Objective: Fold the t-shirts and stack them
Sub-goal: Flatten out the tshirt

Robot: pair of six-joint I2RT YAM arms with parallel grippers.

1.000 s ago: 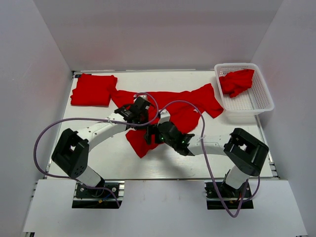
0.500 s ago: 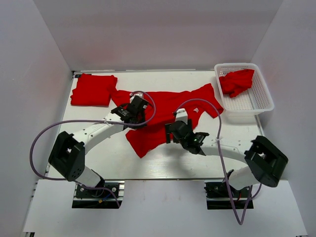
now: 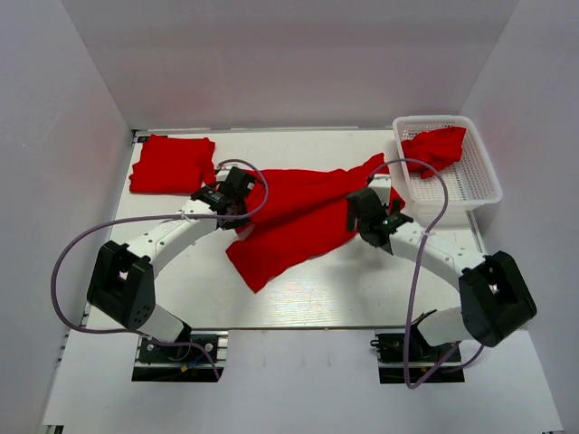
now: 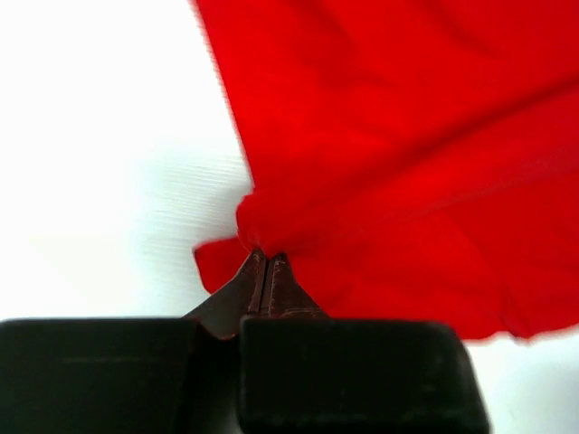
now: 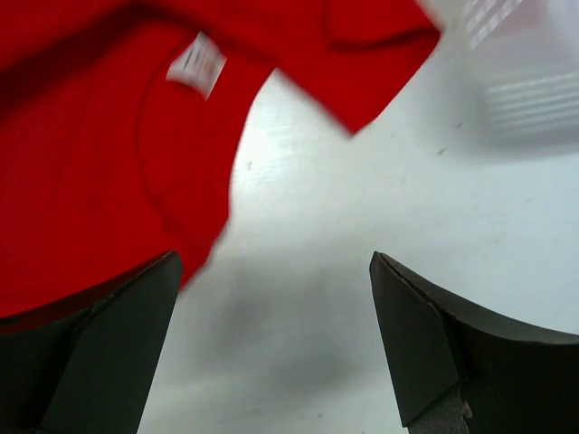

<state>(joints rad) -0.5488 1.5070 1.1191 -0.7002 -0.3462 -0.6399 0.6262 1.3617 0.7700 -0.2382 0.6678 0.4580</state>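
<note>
**Left gripper**: jaws closed tight on a bunched fold of the spread t-shirt, at the garment's left edge, left of centre in the overhead frame. The left wrist view confirms this. The fingertips meet with a nub of red cloth pinched between them, and the rest of the fabric fans toward the upper right of that frame.

**Right gripper**: jaws set wide, nothing between them. It stands over the right side of the same garment, right of centre. In the right wrist view the collar with its white label lies at upper left and a sleeve at top centre. Bare table shows between the fingers. Whether it touches the cloth cannot be determined.

**Spread t-shirt**: lies wrinkled across the middle of the table.

**Folded t-shirt**: lies flat at the table's upper left corner, near the spread one.

**Crumpled t-shirt**: sits inside the white mesh basket, upper right.
</note>
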